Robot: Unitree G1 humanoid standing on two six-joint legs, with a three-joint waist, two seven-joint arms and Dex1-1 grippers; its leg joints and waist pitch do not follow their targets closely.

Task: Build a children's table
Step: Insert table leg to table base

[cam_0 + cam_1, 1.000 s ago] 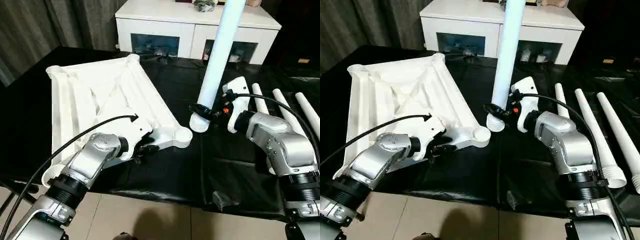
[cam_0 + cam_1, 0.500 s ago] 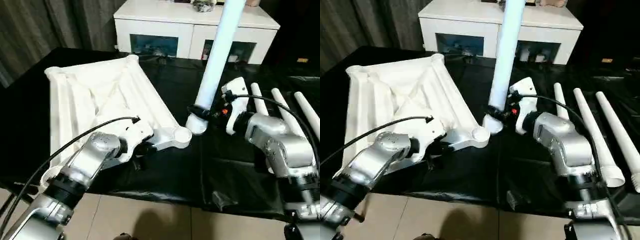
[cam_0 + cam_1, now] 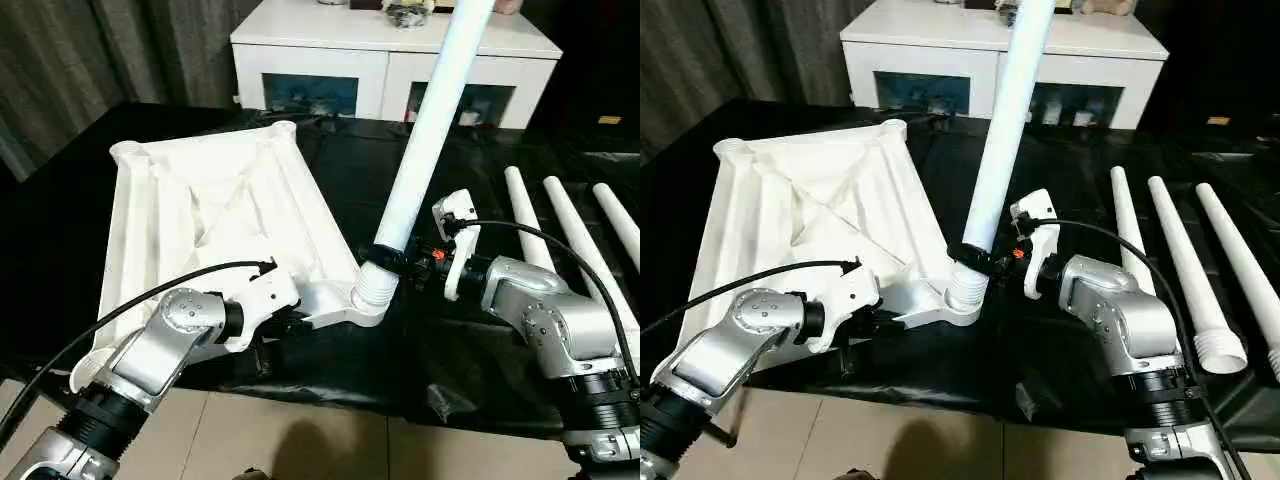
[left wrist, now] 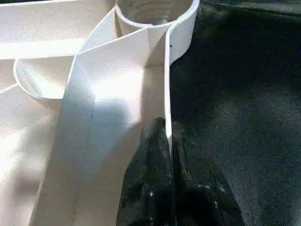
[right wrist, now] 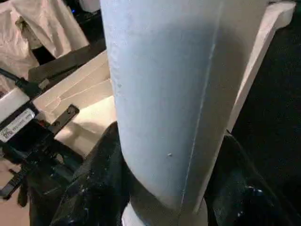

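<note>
The left gripper (image 4: 169, 155) pinches the table top's (image 3: 210, 200) near edge wall. The right gripper (image 3: 392, 262) clasps a tilted leg (image 3: 425, 130), its threaded end at the near right corner socket (image 3: 368, 300).

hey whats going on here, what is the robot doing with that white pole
The robot is putting together a children's table. The table top lies underside up on a black-covered table. The left tool is pinched shut on a thin rim wall of the top near its closest corner, steadying it. The right tool grips one leg just above its ribbed end, which sits at that corner socket; the leg leans and does not look fully seated. Three more legs lie to the right.
</note>
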